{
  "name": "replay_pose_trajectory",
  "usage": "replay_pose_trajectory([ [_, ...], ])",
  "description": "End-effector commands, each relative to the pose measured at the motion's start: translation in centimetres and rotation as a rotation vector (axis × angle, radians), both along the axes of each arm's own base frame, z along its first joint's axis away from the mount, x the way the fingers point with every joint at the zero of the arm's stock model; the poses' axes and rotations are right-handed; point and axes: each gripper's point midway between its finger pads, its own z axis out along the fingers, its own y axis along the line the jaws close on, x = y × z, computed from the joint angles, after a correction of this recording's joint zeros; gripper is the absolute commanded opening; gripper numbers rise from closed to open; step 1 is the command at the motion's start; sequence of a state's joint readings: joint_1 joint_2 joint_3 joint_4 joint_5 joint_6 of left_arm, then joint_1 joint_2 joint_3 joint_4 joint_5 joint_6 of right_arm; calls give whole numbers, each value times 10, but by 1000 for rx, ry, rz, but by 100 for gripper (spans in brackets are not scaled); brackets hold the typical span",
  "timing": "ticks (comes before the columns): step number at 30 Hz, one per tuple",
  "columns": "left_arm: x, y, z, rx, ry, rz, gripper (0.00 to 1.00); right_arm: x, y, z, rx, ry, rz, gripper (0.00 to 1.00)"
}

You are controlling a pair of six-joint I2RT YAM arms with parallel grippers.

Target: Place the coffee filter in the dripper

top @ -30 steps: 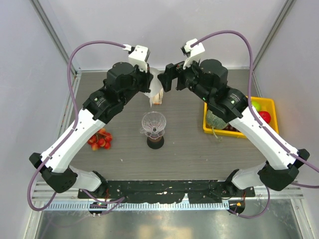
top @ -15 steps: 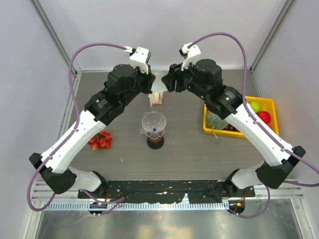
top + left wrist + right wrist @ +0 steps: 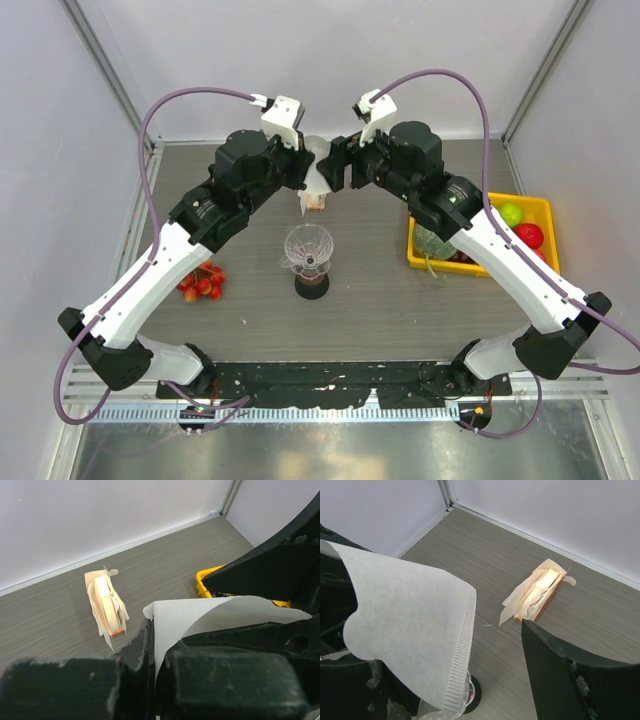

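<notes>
The coffee filter (image 3: 318, 166), a thin white paper fan, hangs in the air at the back of the table, above the beige packet (image 3: 315, 203). My left gripper (image 3: 305, 172) is shut on one edge of the filter (image 3: 200, 617). My right gripper (image 3: 337, 165) faces it from the right, open. In the right wrist view the filter (image 3: 405, 630) lies in front of one finger, and the other finger (image 3: 570, 675) stands well apart. The dripper (image 3: 308, 245), a clear ribbed funnel, sits on a dark brown cup (image 3: 312, 286) nearer the arms. Its rim (image 3: 469, 695) shows below the filter.
A yellow tray (image 3: 538, 205) with a green and a red fruit stands at the right. A cluster of small red fruits (image 3: 201, 281) lies at the left. The beige packet with orange marks (image 3: 107, 607) stands just behind the dripper. Walls close the back and both sides.
My right arm has come down a little. The left gripper has kept its hold on the filter and barely moved.
</notes>
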State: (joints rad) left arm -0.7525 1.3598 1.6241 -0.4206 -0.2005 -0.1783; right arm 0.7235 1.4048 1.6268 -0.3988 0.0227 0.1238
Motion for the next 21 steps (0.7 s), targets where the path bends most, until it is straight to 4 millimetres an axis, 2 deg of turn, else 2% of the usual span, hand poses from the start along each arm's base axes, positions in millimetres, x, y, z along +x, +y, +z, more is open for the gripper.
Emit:
replay_pose_trajectory([
  [1, -9, -1, 23, -55, -60, -36, 0, -6, -8, 39, 41, -112, 4, 74],
  [9, -10, -3, 21, -40, -61, -48, 0, -4, -14, 54, 72, -140, -21, 73],
  [15, -9, -3, 20, -23, -70, -53, 0, -2, -18, 51, 78, -125, -19, 72],
  [18, -10, -4, 19, -18, -73, -65, 0, -3, -20, 49, 77, -118, -22, 68],
  [21, -12, -5, 18, -16, -76, -81, 0, -5, -16, 47, 71, -115, 11, 56],
])
